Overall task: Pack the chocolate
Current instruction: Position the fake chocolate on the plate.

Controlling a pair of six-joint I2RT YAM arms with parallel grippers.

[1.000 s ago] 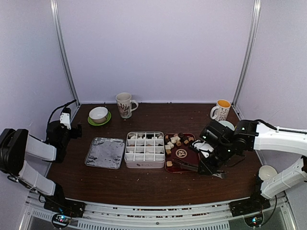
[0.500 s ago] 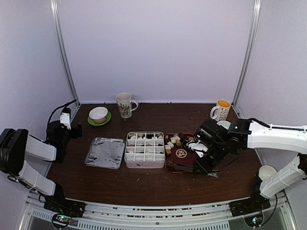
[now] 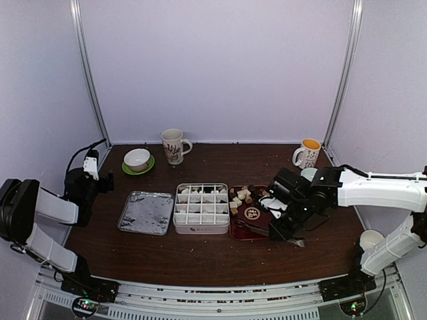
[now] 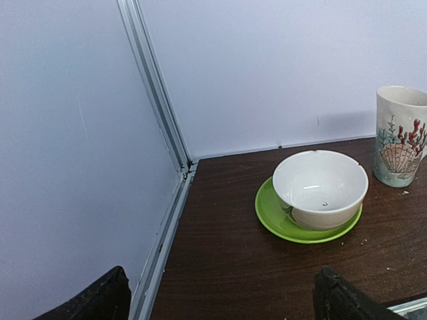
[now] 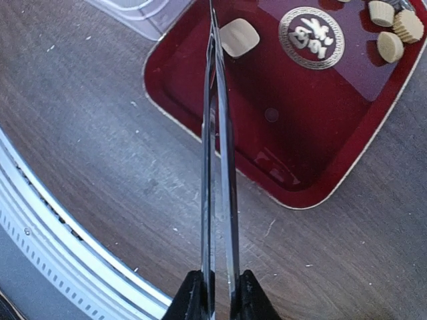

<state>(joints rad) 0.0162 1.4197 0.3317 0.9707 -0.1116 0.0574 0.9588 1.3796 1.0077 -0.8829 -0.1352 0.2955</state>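
Two thin arms of the metal tongs [image 5: 217, 167] lie pressed almost together, clamped at their base by the right gripper [image 5: 220, 300]. Beneath their far half sits the dark-red tray [image 5: 300, 120]. One cream piece of chocolate [image 5: 239, 37] lies just right of the blades near their far end, with tan rounds further right. The tips run out of view, so I cannot tell whether they pinch anything. Well away from the tongs, the left gripper [image 4: 217, 303] hangs with its fingers spread wide.
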